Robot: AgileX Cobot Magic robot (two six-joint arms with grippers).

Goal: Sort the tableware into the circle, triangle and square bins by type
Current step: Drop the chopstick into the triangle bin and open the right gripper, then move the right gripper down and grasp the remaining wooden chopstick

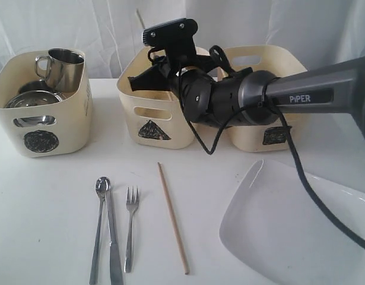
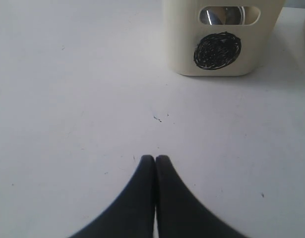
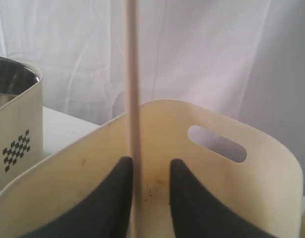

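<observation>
Chopstick over the triangle bin
My right gripper (image 3: 151,161) hangs over the triangle bin (image 3: 207,198), fingers spread, a chopstick (image 3: 132,74) upright against one. My left gripper (image 2: 154,159) is pressed together. The circle bin (image 1: 43,133) holds steel mugs (image 1: 62,66).

1. Looks like a robot lab test setup: plain white bench (image 1: 40,202), white cloth (image 1: 105,24) draped behind as a backdrop.
2. There's a grey-and-black arm (image 1: 324,83) stamped "PiPER" reaching in.
3. Cream bins (image 1: 132,122) show hand-scribbled shape marks, and one carries a checker sticker (image 3: 16,148).
</observation>
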